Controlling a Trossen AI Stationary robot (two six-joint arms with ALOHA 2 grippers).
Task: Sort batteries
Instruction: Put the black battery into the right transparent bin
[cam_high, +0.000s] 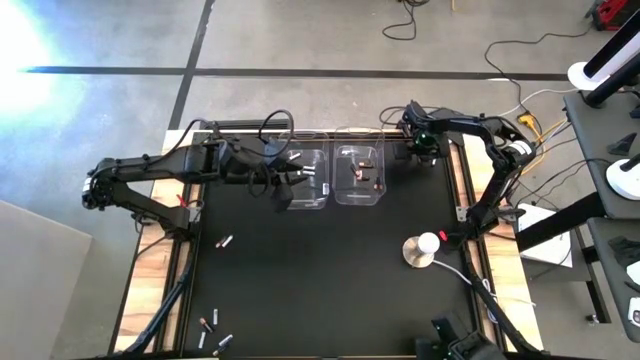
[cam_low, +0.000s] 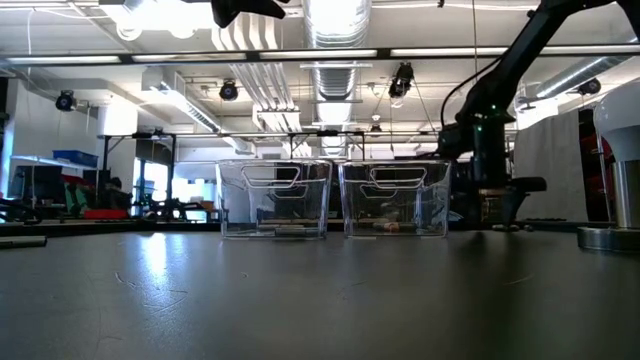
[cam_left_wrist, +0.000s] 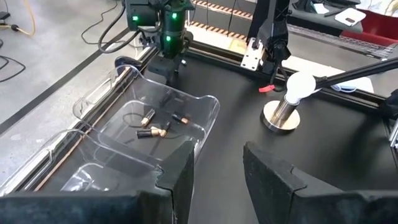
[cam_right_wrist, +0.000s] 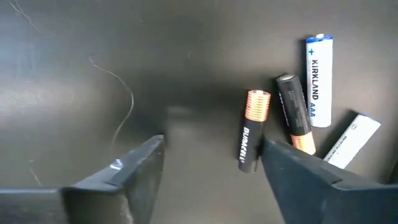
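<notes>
Batteries lie just beside the right gripper, whose fingers are spread and empty; centre them over one battery before closing.

- White-labelled battery: partly hidden by gripper finger in right wrist view; print too small to read.
- Right gripper fingers: bases run off frame.
- Batteries in right bin: mere specks from high view, types untellable.
- Loose batteries near table's front-left corner: too small to sort by kind.
- Left bin: partly hidden behind left gripper.
</notes>
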